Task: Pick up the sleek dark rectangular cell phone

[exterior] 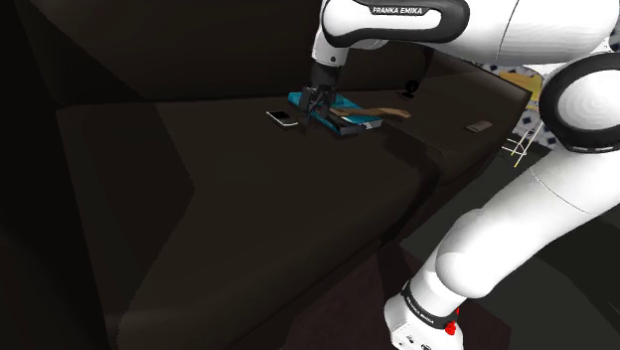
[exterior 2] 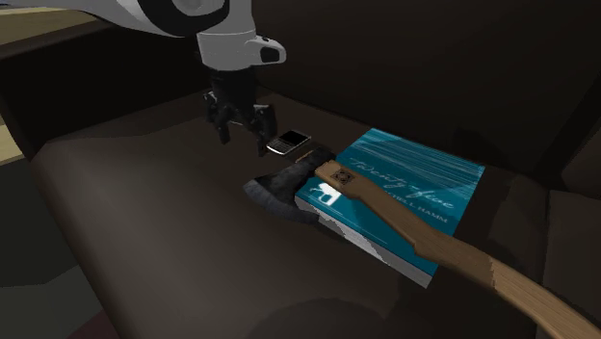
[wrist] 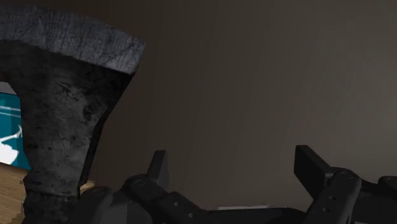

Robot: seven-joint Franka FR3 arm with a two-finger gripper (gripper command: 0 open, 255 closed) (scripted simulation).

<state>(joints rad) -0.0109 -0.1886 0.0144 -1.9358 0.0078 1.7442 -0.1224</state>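
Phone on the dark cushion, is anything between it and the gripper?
Nothing visible. The open gripper hangs close beside the phone. The axe head lies nearby at the book's edge, off to one side, not between them.

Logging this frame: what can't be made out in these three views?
- Second exterior view: the axe handle is cut off at the lower right corner.
- Same view: lettering on the book is partly under that handle.
- Shoulder view: the end effector covers part of the book; a pale object is too small to identify.
- Height of the end effector above the cell phone: cannot tell.
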